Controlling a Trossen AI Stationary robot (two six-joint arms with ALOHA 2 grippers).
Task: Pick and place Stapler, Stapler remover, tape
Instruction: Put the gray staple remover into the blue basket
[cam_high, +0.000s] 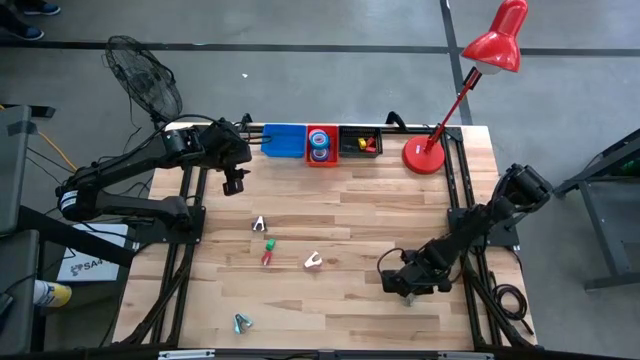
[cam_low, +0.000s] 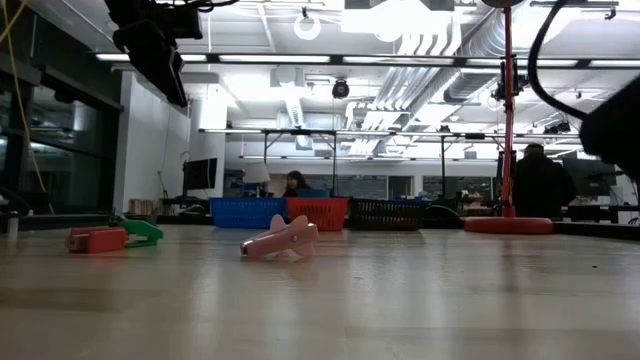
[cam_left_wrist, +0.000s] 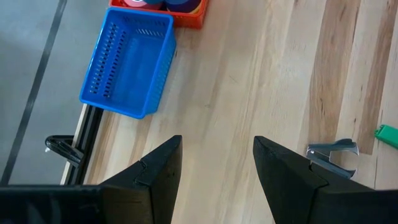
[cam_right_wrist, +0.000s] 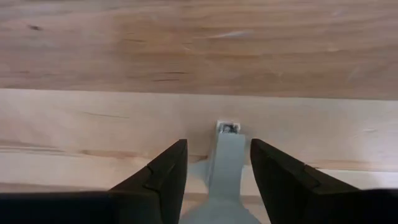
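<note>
red desk lamp (cam_high: 470, 80) on wooden table (cam_high: 400, 210), black fan (cam_high: 145, 75) on floor

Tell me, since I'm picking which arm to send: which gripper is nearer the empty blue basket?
Left. The left gripper hovers open just in front of the blue basket at the table's back edge; the right gripper sits low at the front right, far off.

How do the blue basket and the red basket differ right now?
The blue basket is wider and looks empty in the left wrist view; the red basket is narrower and holds rolls of tape. The blue one sits nearer the left hand. Both stand side by side along the table's far edge.
</note>
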